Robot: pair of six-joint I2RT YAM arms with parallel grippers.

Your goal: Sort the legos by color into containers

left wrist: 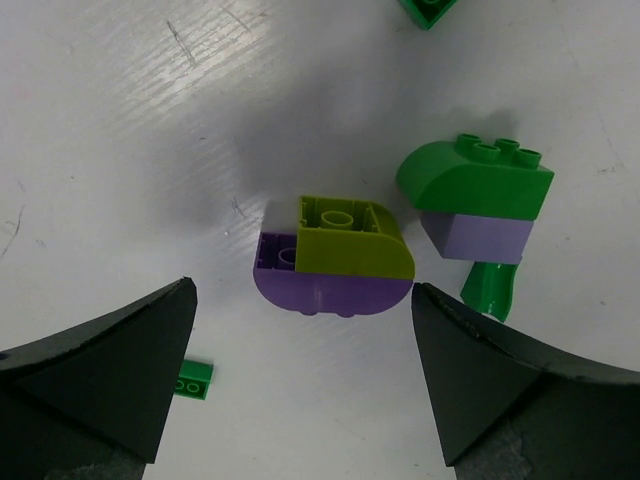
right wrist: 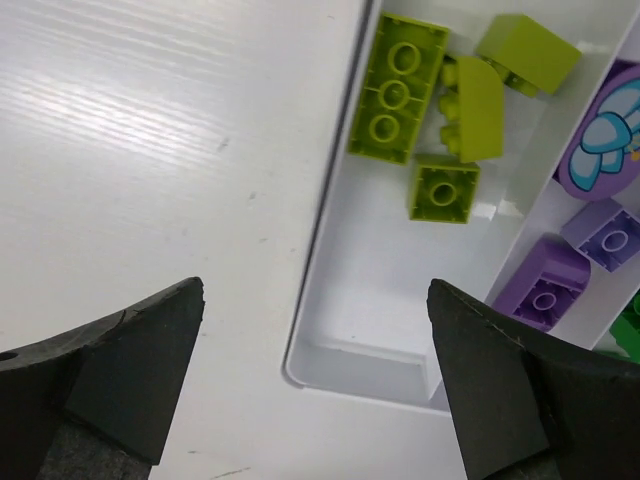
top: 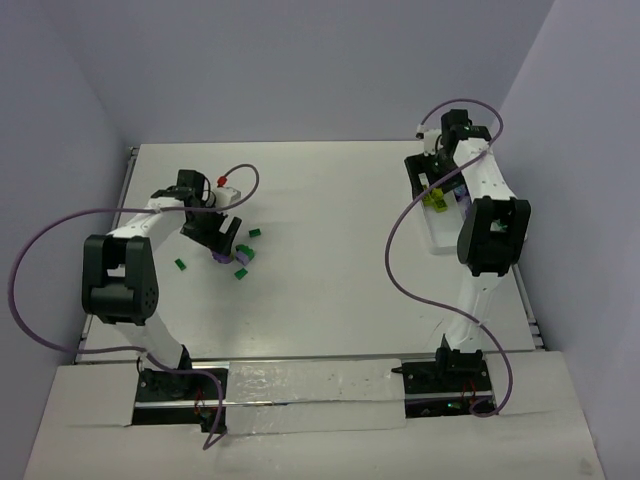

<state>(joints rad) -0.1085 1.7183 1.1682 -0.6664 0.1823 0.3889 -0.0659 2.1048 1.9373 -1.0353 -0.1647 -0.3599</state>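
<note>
My left gripper (left wrist: pixel 302 335) is open and empty, just above the table. A yellow-green brick (left wrist: pixel 350 240) stuck on a purple brick (left wrist: pixel 330 292) lies just ahead of the jaws. A dark green brick (left wrist: pixel 475 180) on a lavender brick (left wrist: pixel 478 236) lies to its right. In the top view the left gripper (top: pixel 215 238) hovers over loose legos (top: pixel 244 262). My right gripper (right wrist: pixel 315 330) is open and empty over the near corner of a white tray (right wrist: pixel 345 375) holding yellow-green bricks (right wrist: pixel 400 88). The adjacent compartment holds purple bricks (right wrist: pixel 545 285).
A small green brick (left wrist: pixel 190 379) lies by my left finger, another green brick (left wrist: pixel 430 10) at the top edge, and a green piece (left wrist: pixel 490 288) by my right finger. The trays (top: pixel 440 225) stand at the table's right side under the right arm.
</note>
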